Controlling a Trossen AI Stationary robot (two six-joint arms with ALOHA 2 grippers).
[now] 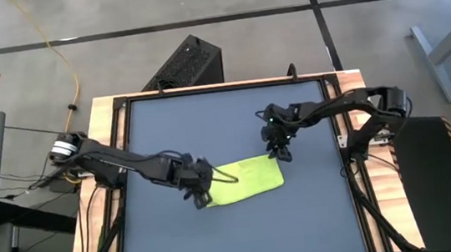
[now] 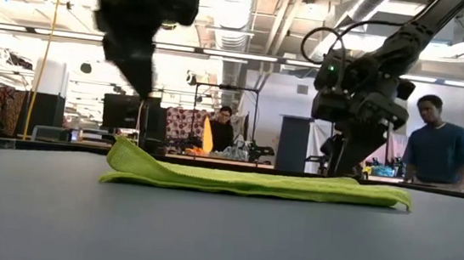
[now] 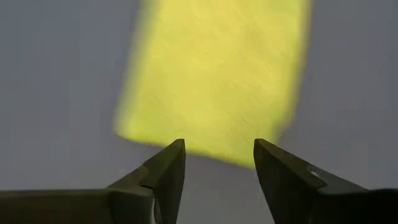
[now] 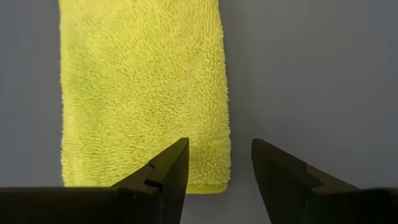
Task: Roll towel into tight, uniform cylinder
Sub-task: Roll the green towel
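The lime towel [image 1: 248, 181] lies flat on the dark mat [image 1: 208, 119] as a folded strip, its long axis running left to right. In the low view its left end [image 2: 121, 149] stands a little higher than the rest. My left gripper [image 1: 203, 191] hangs open above that left end, clear of the cloth [image 3: 211, 74]. My right gripper [image 1: 280, 152] is open at the towel's right end, over its far corner [image 4: 208, 168], with its fingers pointing steeply down. My right gripper stands low at the towel's far right corner [image 2: 355, 181]. I cannot tell whether its fingertips touch the cloth, because the towel's own top edge hides them in the low view.
A black frame [image 1: 107, 113] borders the mat. A black box [image 1: 185, 63] sits on the floor past the far edge. Two people [image 2: 436, 141] stand in the room behind the table. Bare mat lies on the near and far sides of the towel.
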